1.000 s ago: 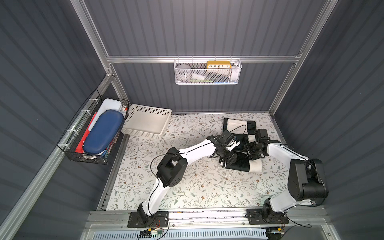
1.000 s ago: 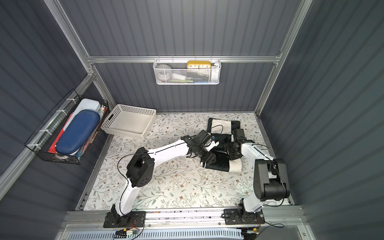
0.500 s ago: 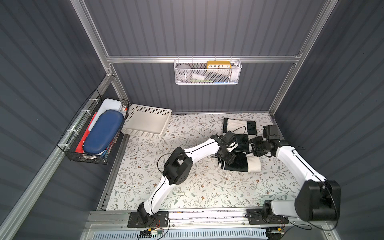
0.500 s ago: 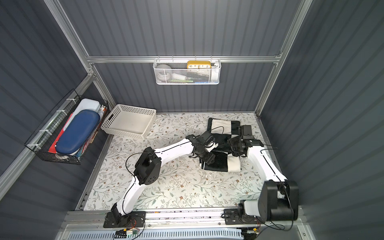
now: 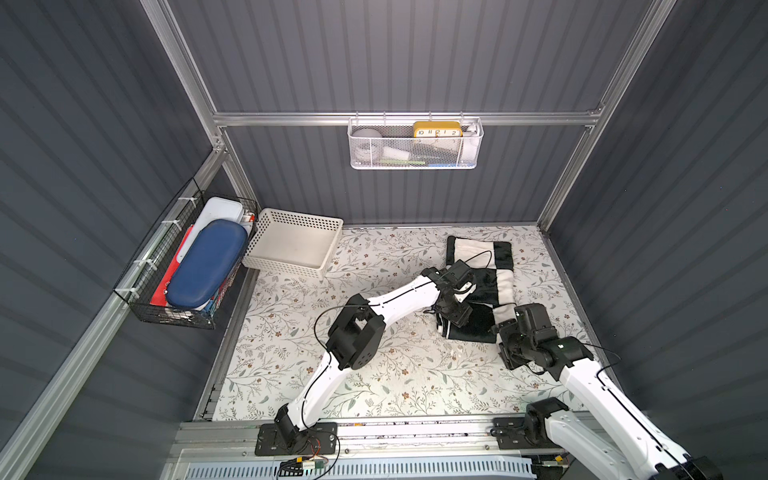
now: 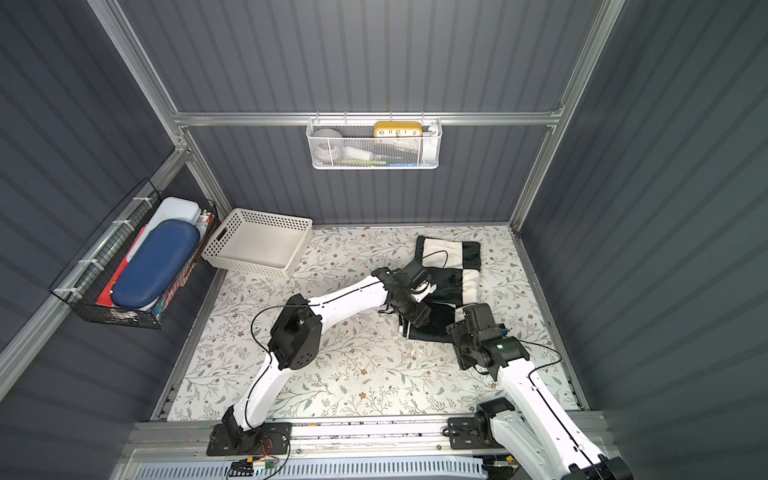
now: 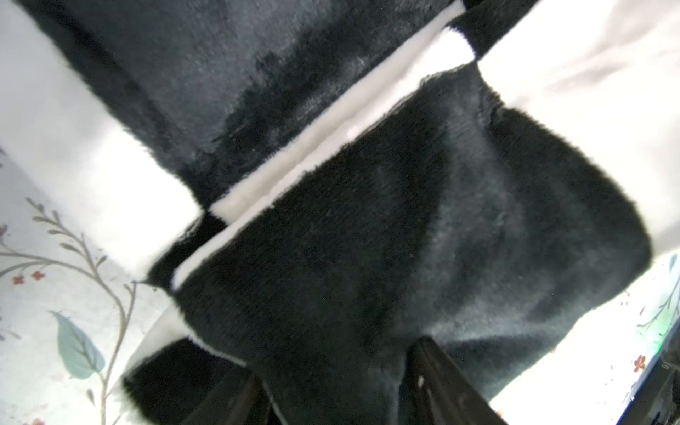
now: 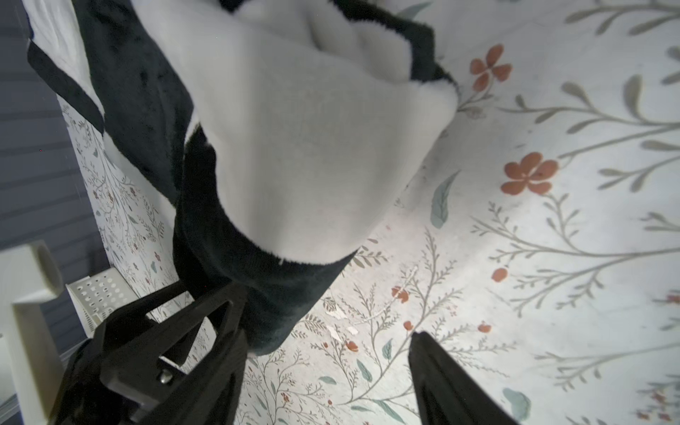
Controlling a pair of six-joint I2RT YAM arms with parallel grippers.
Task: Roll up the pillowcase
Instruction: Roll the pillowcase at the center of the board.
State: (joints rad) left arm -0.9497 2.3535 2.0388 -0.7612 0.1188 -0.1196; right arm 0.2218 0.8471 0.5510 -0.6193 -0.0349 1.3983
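In both top views: pillowcase [image 5: 490, 282] at the far right of the floral table covering [image 5: 374, 374], far part flat, near part bunched into a roll. Left arm stretched low across the table, left gripper [image 5: 452, 318] down on the roll's left end. Right arm angled up from its base, right gripper [image 5: 500, 330] just beside the roll's right end.

Left wrist view: thick black plush fold of pillowcase [image 7: 368, 220] pinched between the fingers [image 7: 434, 375].

Right wrist view: jaws of right gripper [image 8: 327, 312] spread wide, bare covering between them, roll's dark end beside one finger only.
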